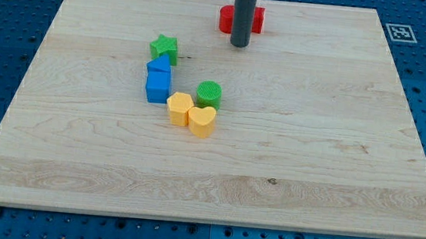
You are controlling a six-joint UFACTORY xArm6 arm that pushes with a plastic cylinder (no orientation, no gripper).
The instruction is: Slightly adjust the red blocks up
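Observation:
A red block [254, 19] lies near the view's top, just right of centre; the rod hides its middle, so its shape and whether it is one block or two cannot be told. My tip [239, 44] rests on the board just below the red block, at its lower edge, close to or touching it.
A cluster sits left of centre: a green star [164, 49], a blue triangular block [158, 66], a blue cube [158, 87], a green cylinder [209, 94], a yellow hexagon [179, 108] and a yellow heart [201, 121]. The wooden board [334, 146] has blue pegboard around it.

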